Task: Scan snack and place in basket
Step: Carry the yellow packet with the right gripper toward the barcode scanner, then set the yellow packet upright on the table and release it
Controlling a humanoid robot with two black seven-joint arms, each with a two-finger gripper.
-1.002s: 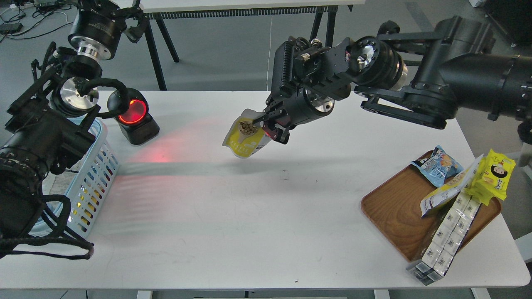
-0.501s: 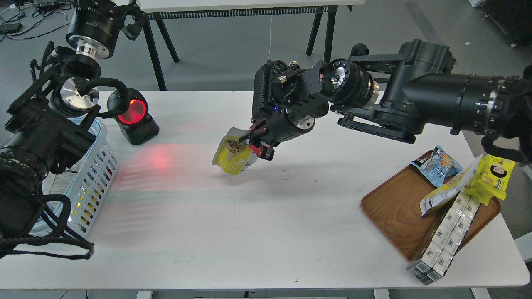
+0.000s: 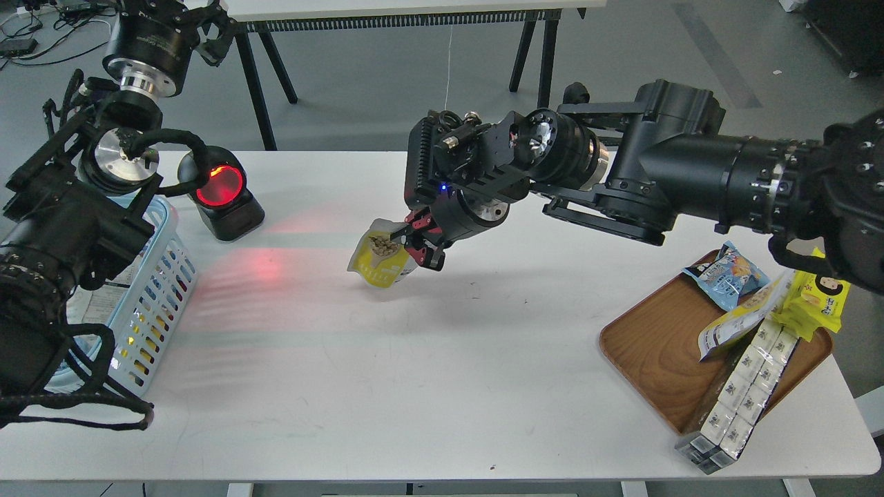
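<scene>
Pouch (image 3: 378, 259) glossy yellow, pinched in right pincer (image 3: 409, 241), slotted plastic basket (image 3: 153, 290) left, left pincer unclear.

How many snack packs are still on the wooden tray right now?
4 visible: blue crinkly packet at the far end, bright yellow cartoon-face pack on the right rim, white-and-yellow pouch leaning mid-tray, long white multipack overhanging the near edge. More may hide beneath.

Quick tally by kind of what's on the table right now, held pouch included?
Snack packs: 5 (held pouch, blue packet, yellow-white pouch, yellow pack, boxed multipack)
Scanner: 1
Basket: 1
Tray: 1
Total: 8
</scene>
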